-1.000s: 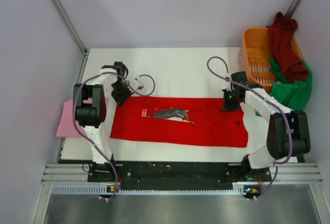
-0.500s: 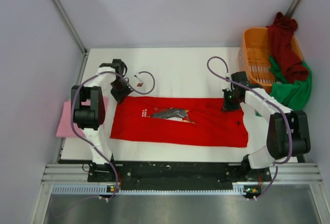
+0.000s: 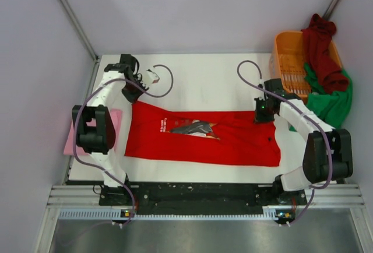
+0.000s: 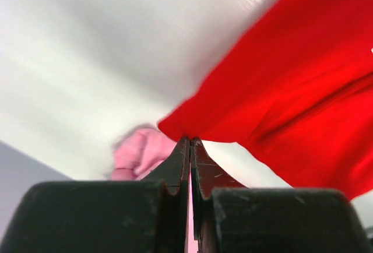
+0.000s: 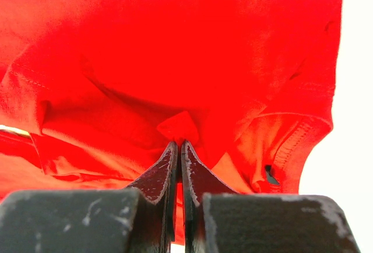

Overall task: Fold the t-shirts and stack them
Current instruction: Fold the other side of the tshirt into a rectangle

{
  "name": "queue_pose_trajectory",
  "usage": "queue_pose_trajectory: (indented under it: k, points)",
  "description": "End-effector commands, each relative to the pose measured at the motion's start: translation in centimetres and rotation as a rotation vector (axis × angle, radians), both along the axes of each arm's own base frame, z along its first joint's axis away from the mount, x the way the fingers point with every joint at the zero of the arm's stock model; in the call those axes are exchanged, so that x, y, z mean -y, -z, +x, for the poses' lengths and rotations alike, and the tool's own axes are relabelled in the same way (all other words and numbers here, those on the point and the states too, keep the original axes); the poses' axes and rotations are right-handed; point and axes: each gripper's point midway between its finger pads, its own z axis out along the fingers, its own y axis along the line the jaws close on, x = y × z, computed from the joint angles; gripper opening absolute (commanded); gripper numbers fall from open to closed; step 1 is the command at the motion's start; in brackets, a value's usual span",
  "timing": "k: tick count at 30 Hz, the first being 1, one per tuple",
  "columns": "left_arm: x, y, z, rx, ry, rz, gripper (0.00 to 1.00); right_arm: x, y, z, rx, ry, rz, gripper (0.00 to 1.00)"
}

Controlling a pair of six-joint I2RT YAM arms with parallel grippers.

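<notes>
A bright red t-shirt [image 3: 198, 139] with a dark chest graphic lies spread across the white table. My left gripper [image 3: 129, 92] is shut on the shirt's far left corner [image 4: 175, 126] and holds it lifted. My right gripper [image 3: 262, 113] is shut on a pinch of red cloth [image 5: 179, 127] well inside the shirt's right part. A pink t-shirt [image 3: 76, 136] lies at the table's left edge; it also shows in the left wrist view [image 4: 140, 151]. A maroon t-shirt [image 3: 323, 49] and a green t-shirt [image 3: 332, 101] hang over the basket.
An orange slotted basket [image 3: 288, 66] stands at the back right corner. Grey walls close in the left, back and right sides. Both arms' cables loop over the far part of the table.
My left gripper has moved away from me and up, pulling the shirt's far left corner out with it. My right gripper has barely moved.
</notes>
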Motion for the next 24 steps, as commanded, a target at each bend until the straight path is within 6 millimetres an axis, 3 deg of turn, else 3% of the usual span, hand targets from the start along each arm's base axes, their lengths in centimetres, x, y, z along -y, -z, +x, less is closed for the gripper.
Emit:
queue_pose_trajectory:
  k: [1,6,10,17,21,24]
  points:
    - [-0.5,-6.5,4.3,0.275,-0.043,0.008,0.00,1.3,-4.6,3.2,0.152,0.047,-0.014,0.00]
    - [-2.6,-8.1,6.8,0.397,-0.090,0.113,0.00,1.7,-5.6,4.0,0.179,0.059,-0.017,0.00]
    - [-1.6,-8.1,6.2,0.384,-0.044,0.074,0.00,2.0,-5.3,3.7,0.166,0.064,-0.029,0.00]
    - [-1.1,-4.7,5.3,0.286,-0.027,0.051,0.00,1.2,-4.9,3.9,0.147,0.044,0.006,0.00]
    - [0.4,-2.7,0.7,0.114,0.045,-0.023,0.00,1.5,-4.2,2.2,0.103,0.060,-0.004,0.00]
    - [-0.3,-0.9,-3.3,0.031,0.114,0.008,0.00,1.9,-3.2,-0.4,0.041,0.095,-0.014,0.00]
